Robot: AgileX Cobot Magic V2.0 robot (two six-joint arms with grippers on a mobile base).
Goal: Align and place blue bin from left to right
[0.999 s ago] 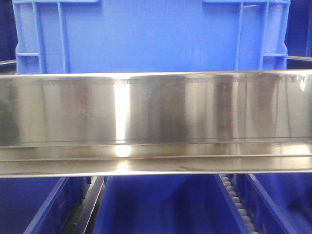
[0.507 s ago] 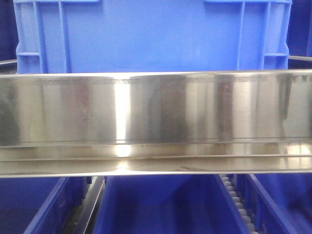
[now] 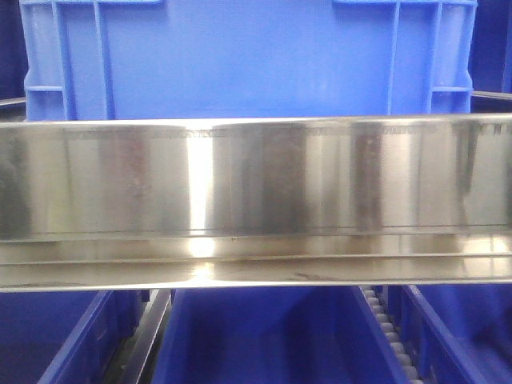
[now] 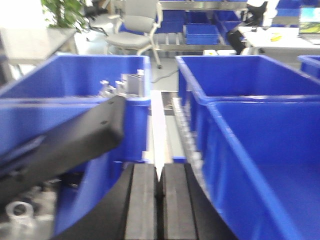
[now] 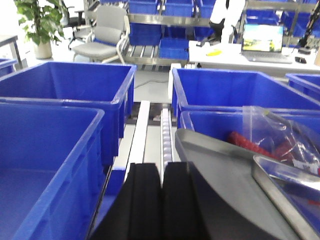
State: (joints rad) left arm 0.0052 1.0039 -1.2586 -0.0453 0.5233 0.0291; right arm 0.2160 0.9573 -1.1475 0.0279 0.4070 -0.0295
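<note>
1. Nearest to me, the left gripper [image 4: 159, 200] has its pads pressed flat together with nothing between them. The right gripper [image 5: 161, 200] is likewise closed and empty. I judge the closed jaws are meant as a blunt pusher for nudging a crate, not for grasping.
2. Just beyond, both wrists look along the roller track [image 5: 166, 127] that runs between rows of blue crates. In the left wrist view a dark arm link [image 4: 65, 145] lies across the front of the near crate [image 4: 132, 125]. On the right wrist's side a clear bag [image 5: 272, 132] with red pieces sits inside a crate.
3. From the front camera the steel shelf beam [image 3: 256, 200] is closest. The blue bin [image 3: 248, 60] stands behind and above it, roughly centred, with its front wall square to the beam. To me that reads as alignment nearly done.
4. Compared with half a second and a second ago, the bin covers almost the same stretch above the beam. Its edges have drifted sideways by a hair at most.
</note>
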